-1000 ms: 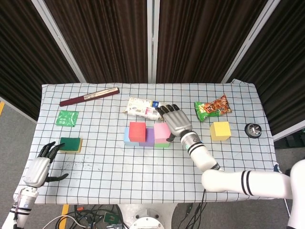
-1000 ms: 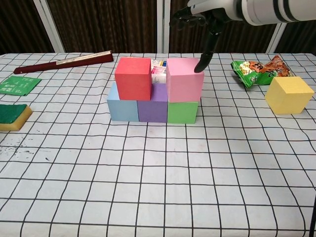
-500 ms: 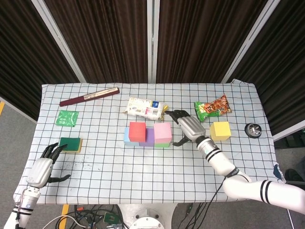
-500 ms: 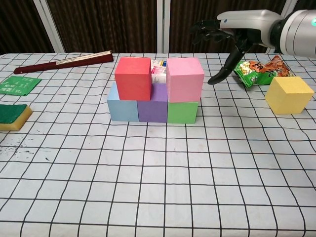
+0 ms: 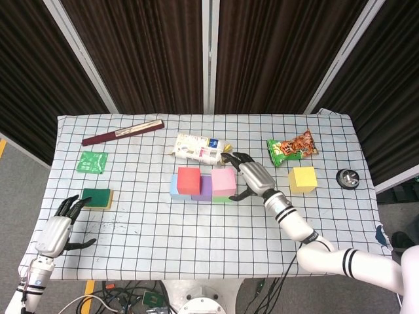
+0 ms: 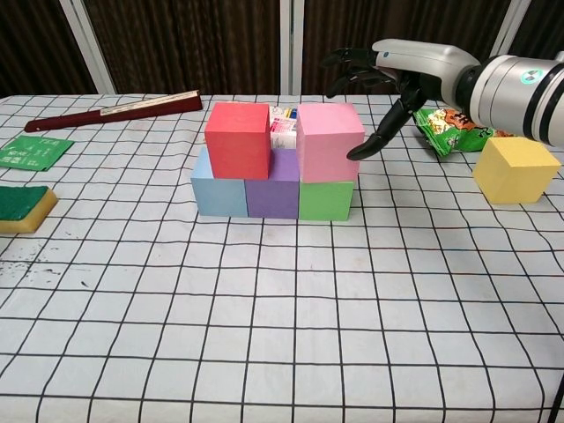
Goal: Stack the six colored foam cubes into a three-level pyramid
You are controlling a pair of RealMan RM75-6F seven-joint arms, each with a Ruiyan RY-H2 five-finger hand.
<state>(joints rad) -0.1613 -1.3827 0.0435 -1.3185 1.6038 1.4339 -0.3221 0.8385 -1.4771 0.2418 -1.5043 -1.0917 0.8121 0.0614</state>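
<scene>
Light blue [image 6: 218, 189], purple [image 6: 272, 192] and green [image 6: 326, 198] cubes form a row mid-table. A red cube [image 6: 237, 139] and a pink cube [image 6: 329, 141] sit on top, with a gap between them. The yellow cube [image 6: 515, 168] stands alone to the right [image 5: 302, 179]. My right hand [image 6: 392, 75] hovers open just right of the pink cube [image 5: 222, 181], fingers spread and a fingertip almost at its side; the head view shows that hand [image 5: 252, 176] too. At the table's near left corner my left hand [image 5: 57, 229] hovers open, holding nothing.
Behind the stack lies a white packet [image 5: 196, 148]. A snack bag [image 5: 292, 148] is at the back right, a small black round object [image 5: 347, 178] near the right edge. A dark red flat stick [image 5: 122, 132], a green sachet [image 5: 91, 161] and a sponge [image 5: 97, 197] occupy the left.
My right hand left the pink cube, swung out right toward the yellow cube, and has now come back beside the pink cube. The left hand barely moved.
</scene>
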